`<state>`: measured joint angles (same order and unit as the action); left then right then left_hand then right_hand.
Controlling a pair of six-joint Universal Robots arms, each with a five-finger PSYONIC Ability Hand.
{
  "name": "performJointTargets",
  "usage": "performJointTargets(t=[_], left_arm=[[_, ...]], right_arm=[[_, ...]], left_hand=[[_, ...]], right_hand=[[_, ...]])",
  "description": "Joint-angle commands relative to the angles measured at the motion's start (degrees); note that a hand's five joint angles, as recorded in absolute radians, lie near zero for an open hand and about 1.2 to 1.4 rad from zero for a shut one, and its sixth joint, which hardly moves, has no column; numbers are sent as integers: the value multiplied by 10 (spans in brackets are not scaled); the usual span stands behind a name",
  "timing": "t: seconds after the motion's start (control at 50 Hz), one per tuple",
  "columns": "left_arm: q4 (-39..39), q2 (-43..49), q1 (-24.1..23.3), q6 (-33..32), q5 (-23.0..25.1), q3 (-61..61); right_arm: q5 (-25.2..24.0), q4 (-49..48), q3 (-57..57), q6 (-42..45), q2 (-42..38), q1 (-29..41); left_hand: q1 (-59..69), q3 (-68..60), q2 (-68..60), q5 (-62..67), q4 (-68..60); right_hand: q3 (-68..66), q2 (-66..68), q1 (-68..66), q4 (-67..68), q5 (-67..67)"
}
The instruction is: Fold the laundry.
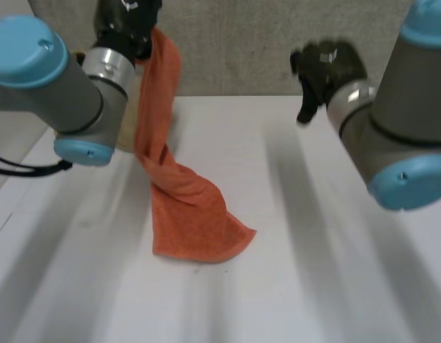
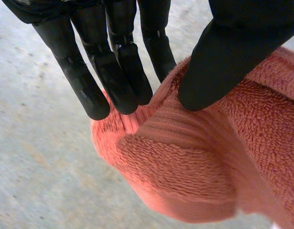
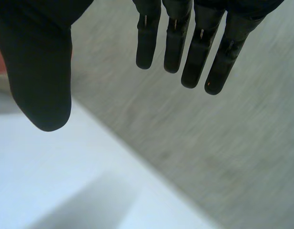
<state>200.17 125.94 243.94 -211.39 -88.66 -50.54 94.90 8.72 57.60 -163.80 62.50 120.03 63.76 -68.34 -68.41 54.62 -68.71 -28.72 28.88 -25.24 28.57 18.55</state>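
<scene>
An orange towel (image 1: 179, 207) hangs from my left hand (image 1: 127, 25), raised at the back left of the table. Its lower part lies crumpled on the white table (image 1: 299, 286) near the middle. Seen from the left wrist, the thumb (image 2: 223, 62) presses a bunched edge of the towel (image 2: 194, 162) against the straight fingers (image 2: 116, 71), so that hand is shut on it. My right hand (image 1: 324, 71) is up at the back right, well away from the towel. From the right wrist, its fingers (image 3: 185, 43) and thumb (image 3: 39, 71) are spread and hold nothing.
Beyond the table's far edge stands a grey concrete wall (image 1: 263, 50). The table edge (image 3: 127, 157) runs below my right hand.
</scene>
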Motion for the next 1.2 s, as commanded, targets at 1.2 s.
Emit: performJointTargets(t=[1.2], left_arm=[[-136, -258, 17, -76, -64, -205]], right_arm=[[-46, 56, -130, 168, -44, -10]], left_hand=[[162, -117, -116, 154, -113]], right_hand=[[-513, 511, -548, 514, 515]])
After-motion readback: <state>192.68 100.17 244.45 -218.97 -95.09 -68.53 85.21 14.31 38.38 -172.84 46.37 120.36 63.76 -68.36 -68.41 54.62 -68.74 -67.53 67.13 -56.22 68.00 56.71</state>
